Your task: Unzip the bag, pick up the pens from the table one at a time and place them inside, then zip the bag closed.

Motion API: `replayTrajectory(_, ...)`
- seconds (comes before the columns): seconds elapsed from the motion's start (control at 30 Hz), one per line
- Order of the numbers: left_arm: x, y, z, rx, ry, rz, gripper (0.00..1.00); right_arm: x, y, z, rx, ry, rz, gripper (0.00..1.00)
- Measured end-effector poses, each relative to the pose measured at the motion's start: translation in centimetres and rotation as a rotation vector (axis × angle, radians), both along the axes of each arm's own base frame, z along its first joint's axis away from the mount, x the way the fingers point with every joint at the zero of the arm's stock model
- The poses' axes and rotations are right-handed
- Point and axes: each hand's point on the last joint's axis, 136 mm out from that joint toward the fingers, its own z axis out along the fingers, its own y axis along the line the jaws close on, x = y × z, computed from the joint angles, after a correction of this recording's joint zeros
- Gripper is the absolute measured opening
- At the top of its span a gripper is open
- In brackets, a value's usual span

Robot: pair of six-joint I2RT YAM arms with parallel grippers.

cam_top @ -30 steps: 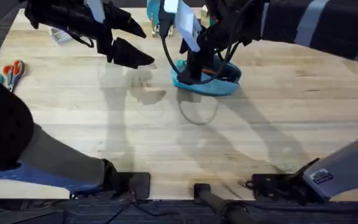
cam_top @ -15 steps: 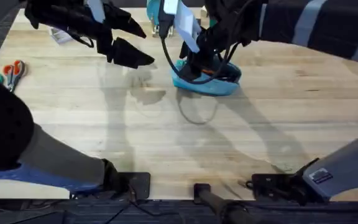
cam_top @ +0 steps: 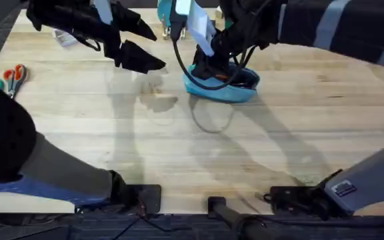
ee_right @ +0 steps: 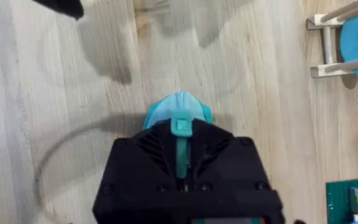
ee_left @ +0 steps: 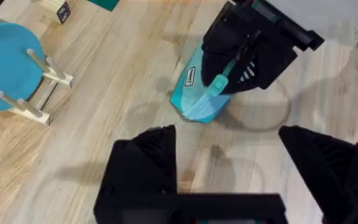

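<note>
The light blue bag [cam_top: 227, 89] lies at the far middle of the table [cam_top: 179, 147], its top showing a dark gap. My right gripper [cam_top: 202, 72] stands over the bag's left end, shut on the pale zipper pull tab [ee_right: 181, 124]. In the left wrist view the bag [ee_left: 199, 102] pokes out from under the right gripper [ee_left: 225, 78], with the pull tab [ee_left: 217, 84] sticking out. My left gripper [cam_top: 142, 48] hovers open to the left of the bag with nothing between its fingers [ee_left: 143, 163]. The pens are hidden.
A round blue disc on a wooden stand [ee_left: 8, 62] stands behind the bag toward the far edge. Orange- and teal-handled scissors [cam_top: 13, 75] lie at the left edge. A small labelled wooden block [ee_left: 58, 9] and a green plate [ee_right: 352, 199] sit at the back.
The right gripper has closed at the bag's left end, and the bag has not moved. The left arm has stayed still.
</note>
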Motion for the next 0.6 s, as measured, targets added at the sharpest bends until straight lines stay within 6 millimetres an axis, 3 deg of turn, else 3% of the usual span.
replayTrajectory(0.13, 0.0, 0.0, 0.01, 0.0, 0.0, 0.0, 0.994, 0.0, 0.0, 0.01, 0.0, 0.0, 0.0, 0.04)
replayTrajectory(0.6, 0.0, 0.0, 0.0, 0.0, 0.0, 0.0, 0.994, 0.0, 0.0, 0.01, 0.0, 0.0, 0.0, 0.032)
